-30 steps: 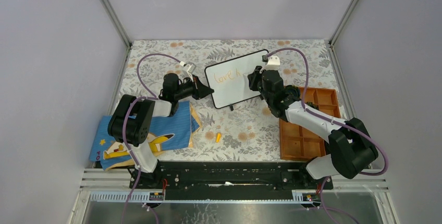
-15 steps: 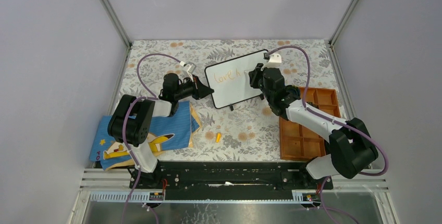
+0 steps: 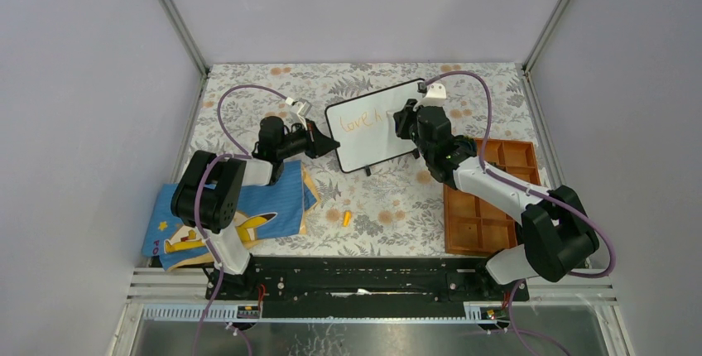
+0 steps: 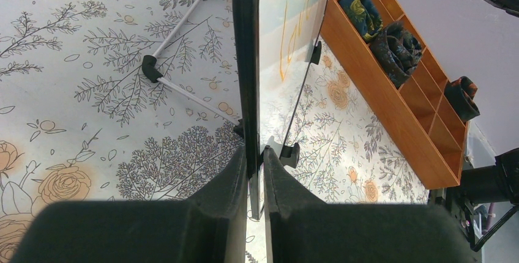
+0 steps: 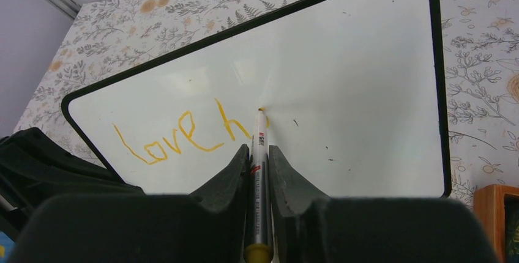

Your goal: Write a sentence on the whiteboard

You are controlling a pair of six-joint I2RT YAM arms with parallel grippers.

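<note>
The whiteboard [image 3: 389, 137] stands tilted on the floral table, black-framed, also in the right wrist view [image 5: 361, 92] and edge-on in the left wrist view [image 4: 246, 61]. Orange writing on it reads "love h" [image 5: 180, 137], also seen from above [image 3: 358, 120]. My left gripper [image 3: 331, 144] is shut on the board's left edge [image 4: 254, 159]. My right gripper [image 3: 401, 121] is shut on a white marker [image 5: 259, 171] with an orange end; its tip touches the board just right of the "h".
An orange compartment tray [image 3: 488, 199] with rolled cloths sits at the right, also in the left wrist view [image 4: 398, 79]. A blue cartoon cloth [image 3: 240, 215] lies at the left front. A small orange cap [image 3: 346, 218] lies on the table. A board stand piece [image 4: 177, 61] lies behind.
My right gripper has shifted slightly up and left along the board with the marker. The left arm and the board have not moved.
</note>
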